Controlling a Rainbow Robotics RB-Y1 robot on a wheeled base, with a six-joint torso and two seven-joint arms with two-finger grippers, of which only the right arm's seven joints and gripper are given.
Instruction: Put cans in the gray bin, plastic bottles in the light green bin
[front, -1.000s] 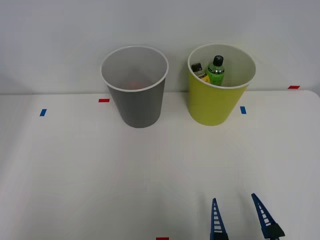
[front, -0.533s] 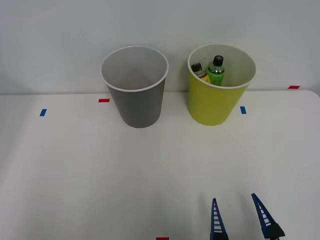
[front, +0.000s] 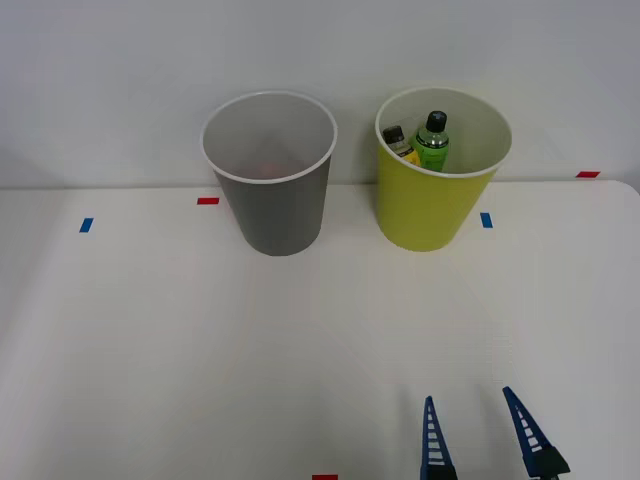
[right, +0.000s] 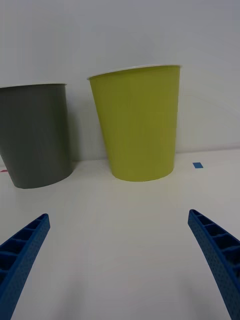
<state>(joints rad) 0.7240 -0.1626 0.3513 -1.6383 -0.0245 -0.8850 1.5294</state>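
Note:
The gray bin (front: 275, 215) stands upright at the back of the white table, and the light green bin (front: 425, 210) stands just to its right. Inside the light green bin lean two plastic bottles: a green one with a black cap (front: 432, 142) and a darker one with a yellow label (front: 398, 140). A faint orange patch lies deep inside the gray bin; I cannot tell whether it is a can. My right gripper (front: 468, 394) hovers open and empty over the table's near edge, well short of both bins. The right wrist view faces the gray bin (right: 37, 135) and the light green bin (right: 140, 125) beyond the gripper (right: 119, 215).
A white wall rises directly behind the bins. Small tape marks lie on the table: blue (front: 86, 225), red (front: 208, 201), blue (front: 486, 220), red (front: 588, 174) and red at the near edge (front: 324, 477). Bare tabletop stretches between the gripper and the bins.

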